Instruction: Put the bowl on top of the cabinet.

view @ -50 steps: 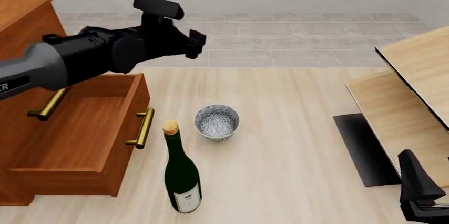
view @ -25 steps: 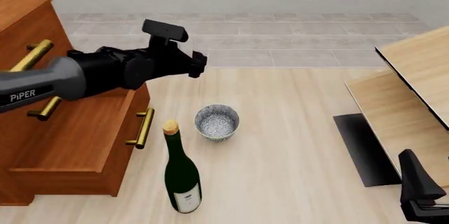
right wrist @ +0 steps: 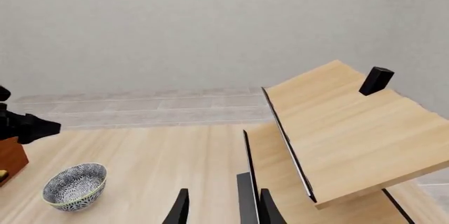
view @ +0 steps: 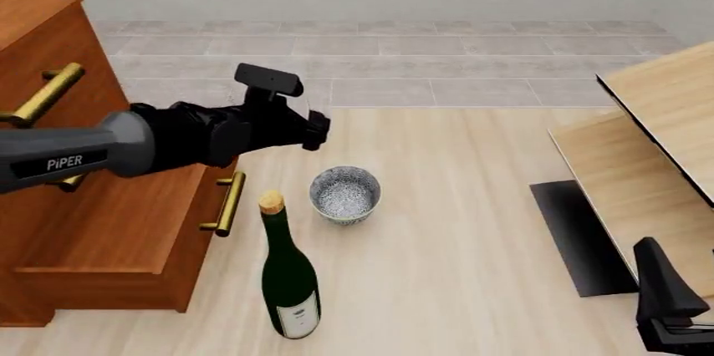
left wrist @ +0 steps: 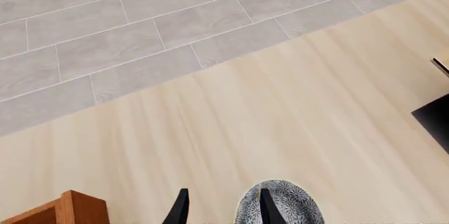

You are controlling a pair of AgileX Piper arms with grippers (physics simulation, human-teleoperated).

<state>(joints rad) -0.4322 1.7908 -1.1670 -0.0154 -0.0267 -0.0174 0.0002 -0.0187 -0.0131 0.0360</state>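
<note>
Beyond bowl, above surface: left gripper narrowly parted, empty. Risk: descending off-centre tips bowl, or knocks bottle just beside bowl.

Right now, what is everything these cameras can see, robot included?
Bowl: one, white-grey with dark speckles, upright on the table near the middle, empty.
Wine bottle: one, dark green with a cork and a pale label, standing nearer the camera than the bowl.
Cabinet: one, reddish-brown wood with brass bar handles, at the left, one drawer pulled open.
Pale wood furniture: one, light wood with a black edge, at the right.
Table: one, light wood, under all of it.
Floor: grey tiles beyond the table.
Left gripper: one, black, above the table just behind the bowl, open, holding nothing.
Right gripper: one, black, low at the right, open, empty.
</note>
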